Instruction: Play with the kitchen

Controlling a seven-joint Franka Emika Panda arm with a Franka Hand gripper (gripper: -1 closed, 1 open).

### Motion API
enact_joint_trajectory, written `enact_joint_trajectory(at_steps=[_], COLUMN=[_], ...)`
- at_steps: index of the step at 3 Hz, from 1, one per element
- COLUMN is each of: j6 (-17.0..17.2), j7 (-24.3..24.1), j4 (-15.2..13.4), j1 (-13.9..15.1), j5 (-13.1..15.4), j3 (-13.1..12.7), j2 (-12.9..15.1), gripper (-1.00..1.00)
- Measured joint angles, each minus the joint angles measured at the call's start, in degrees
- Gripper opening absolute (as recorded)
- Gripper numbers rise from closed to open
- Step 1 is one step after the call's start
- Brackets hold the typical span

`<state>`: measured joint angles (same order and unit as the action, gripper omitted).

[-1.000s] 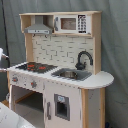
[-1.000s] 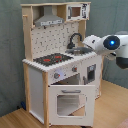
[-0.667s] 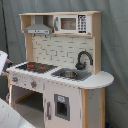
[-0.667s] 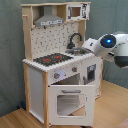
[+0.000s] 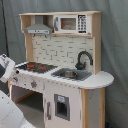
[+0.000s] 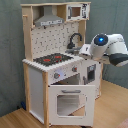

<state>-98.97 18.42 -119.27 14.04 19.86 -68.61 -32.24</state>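
The toy kitchen [image 5: 65,55] [image 6: 37,82] is white and light wood. It has a black-red hob [image 5: 36,66] [image 6: 52,59], a black faucet [image 5: 84,59] [image 6: 75,40] over the sink [image 5: 70,75], a hood [image 5: 39,30] and a small microwave [image 5: 70,23] [image 6: 75,11]. In the second exterior view the windowed oven door [image 6: 67,102] hangs open below the knobs [image 6: 56,76]. My white arm [image 6: 107,45] reaches in from the second exterior view's right. Its gripper [image 6: 86,50] hovers beside the counter's front edge, near the hob. In the first exterior view the gripper [image 5: 6,70] shows at the left edge.
The kitchen stands on a wooden floor [image 6: 110,107] against a grey curtain [image 5: 115,50]. A blurred white part of the robot [image 5: 10,112] fills the first exterior view's lower left corner. A second windowed door [image 5: 61,106] sits under the sink.
The arm has moved toward the kitchen, leftward in the second exterior view, and its end has come further into sight at the first exterior view's left edge. The kitchen has not changed.
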Motion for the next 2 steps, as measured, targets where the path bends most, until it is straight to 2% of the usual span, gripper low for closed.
enact_joint_trajectory(at_steps=[2], j6=[-7.8], j7=[7.1], j4=[-3.3], j1=[0.0], j5=[-3.7], j3=[2.1], j2=[5.0], gripper=[1.0])
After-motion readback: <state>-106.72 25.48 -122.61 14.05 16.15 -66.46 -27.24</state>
